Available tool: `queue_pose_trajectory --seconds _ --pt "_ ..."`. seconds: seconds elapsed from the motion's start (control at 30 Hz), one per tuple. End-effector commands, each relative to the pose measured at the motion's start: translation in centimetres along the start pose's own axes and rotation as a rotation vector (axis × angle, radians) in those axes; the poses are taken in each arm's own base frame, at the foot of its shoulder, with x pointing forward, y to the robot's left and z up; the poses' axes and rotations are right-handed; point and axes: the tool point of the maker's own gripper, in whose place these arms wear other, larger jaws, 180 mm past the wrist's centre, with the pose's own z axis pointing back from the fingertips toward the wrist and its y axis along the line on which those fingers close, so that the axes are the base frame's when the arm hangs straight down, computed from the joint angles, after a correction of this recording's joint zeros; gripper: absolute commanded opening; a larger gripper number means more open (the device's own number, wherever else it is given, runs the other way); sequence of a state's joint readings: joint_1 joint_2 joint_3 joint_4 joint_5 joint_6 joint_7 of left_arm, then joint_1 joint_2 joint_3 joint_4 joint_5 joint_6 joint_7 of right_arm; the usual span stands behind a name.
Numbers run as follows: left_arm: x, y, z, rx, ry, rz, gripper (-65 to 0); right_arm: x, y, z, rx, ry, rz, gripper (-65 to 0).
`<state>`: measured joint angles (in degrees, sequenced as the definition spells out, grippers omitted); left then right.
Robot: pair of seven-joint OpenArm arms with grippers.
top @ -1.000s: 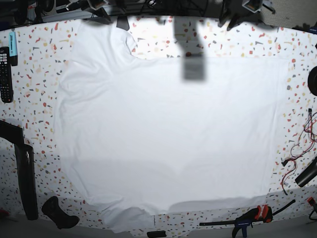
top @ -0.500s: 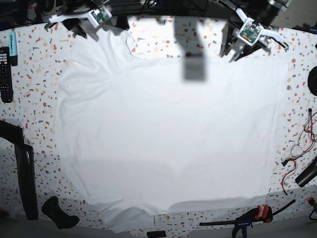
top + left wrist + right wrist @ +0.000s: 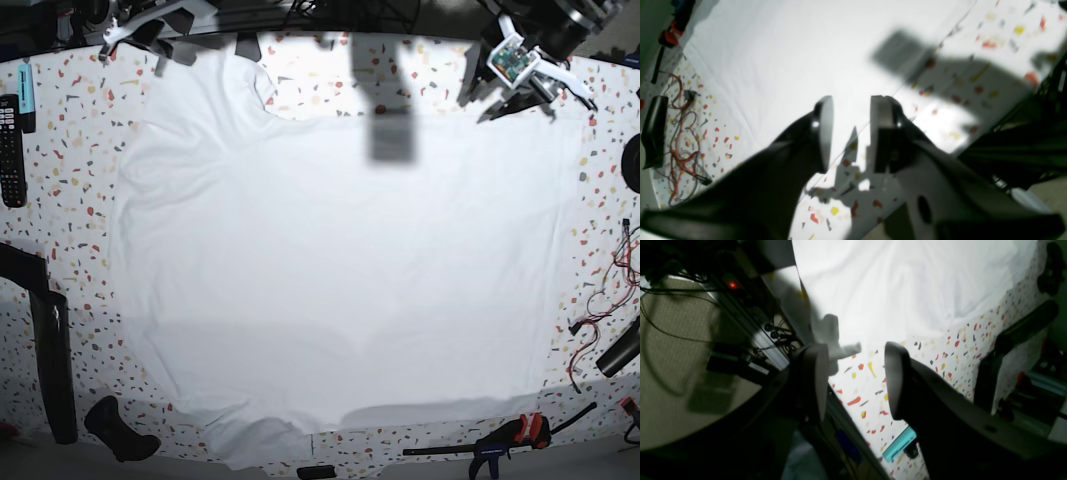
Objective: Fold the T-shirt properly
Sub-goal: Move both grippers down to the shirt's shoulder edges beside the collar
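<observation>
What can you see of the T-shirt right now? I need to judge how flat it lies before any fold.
The T-shirt is large, plain white soft cloth with no print. It lies spread nearly flat on the speckled table, covering most of it, with shallow wrinkles and no fold made yet. One sleeve reaches toward the far left corner in the base view, another toward the near left edge. A dark shadow crosses its far edge. Neither pincer touches it: both hover open above the far edge, the left pincer near the far right corner.

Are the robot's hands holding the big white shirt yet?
No. The left gripper and right gripper are both open with nothing between their jaws. The T-shirt lies flat on the speckled table.
</observation>
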<state>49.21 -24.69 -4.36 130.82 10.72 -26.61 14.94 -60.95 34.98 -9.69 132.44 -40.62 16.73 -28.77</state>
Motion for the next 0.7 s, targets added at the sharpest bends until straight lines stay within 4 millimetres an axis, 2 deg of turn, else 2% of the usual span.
queue_pose_trajectory --seconds 0.0,0.1,0.2,0.33,0.53,0.67 --pt "0.4 0.0 0.2 -0.004 -0.021 -0.006 -42.3 0.2 -0.6 0.1 -0.023 -0.012 0.008 -37.2" --pt "-0.1 0.0 0.1 -0.009 -0.008 -0.005 -41.3 -0.5 0.3 -1.0 0.008 -0.007 -0.017 -37.2" --pt "0.3 0.0 0.0 -0.014 -0.034 0.034 -41.3 -1.4 1.3 -3.2 0.024 -0.028 -0.001 -37.2" --pt "0.9 0.2 -0.2 -0.013 -0.061 0.064 -41.3 -1.8 1.3 -5.7 0.013 -0.046 0.008 -37.2" --pt "0.9 0.2 -0.2 -0.013 -0.062 0.063 -41.3 -1.4 1.2 -6.4 0.013 -0.055 0.010 -37.2" --pt "0.9 0.2 -0.2 -0.013 -0.062 0.063 -41.3 -0.4 2.7 -6.2 0.066 -0.091 0.007 -37.2"
